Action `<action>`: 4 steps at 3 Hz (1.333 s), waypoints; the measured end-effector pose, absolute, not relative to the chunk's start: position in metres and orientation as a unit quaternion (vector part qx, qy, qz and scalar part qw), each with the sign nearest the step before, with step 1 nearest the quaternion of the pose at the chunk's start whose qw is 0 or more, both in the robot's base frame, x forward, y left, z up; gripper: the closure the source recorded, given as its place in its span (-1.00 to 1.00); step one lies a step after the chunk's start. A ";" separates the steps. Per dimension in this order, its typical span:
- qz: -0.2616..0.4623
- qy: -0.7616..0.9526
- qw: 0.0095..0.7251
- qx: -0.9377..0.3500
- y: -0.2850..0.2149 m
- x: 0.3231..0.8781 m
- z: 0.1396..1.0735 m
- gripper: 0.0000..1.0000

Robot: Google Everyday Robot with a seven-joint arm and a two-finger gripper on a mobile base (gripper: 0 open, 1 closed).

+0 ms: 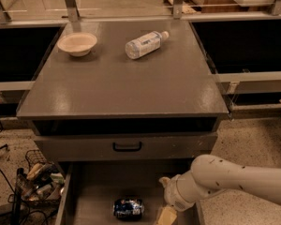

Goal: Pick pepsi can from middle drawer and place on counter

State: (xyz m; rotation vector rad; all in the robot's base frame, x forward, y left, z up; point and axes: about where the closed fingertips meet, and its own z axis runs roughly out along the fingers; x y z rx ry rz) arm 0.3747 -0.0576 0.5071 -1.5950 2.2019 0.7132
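**Approach to the can in the open drawer**

The counter [122, 88] carries a clear plastic bottle [145, 43] and a pale bowl [77, 43]. Below it the middle drawer [98, 191] stands pulled out, and the white arm [234, 177] reaches in from the right. The gripper [166, 214] hangs low just beside the pepsi can [128, 208], which lies on its side on the drawer floor; the gripper is fully open. The next move probably calls for straddling the can and closing on it

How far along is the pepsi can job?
Done: the wide grey middle drawer is open. In hand: the gripper hangs in the drawer beside the small dark-blue pepsi can, which lies on its side, not gripped. Left: grasp, lift, place on the flat grey counter.
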 end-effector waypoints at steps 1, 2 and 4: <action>0.226 0.787 0.189 -0.543 -0.058 0.385 0.504 -1.00; 0.227 0.787 0.191 -0.541 -0.058 0.387 0.503 -1.00; 0.259 0.782 0.215 -0.525 -0.041 0.407 0.494 -1.00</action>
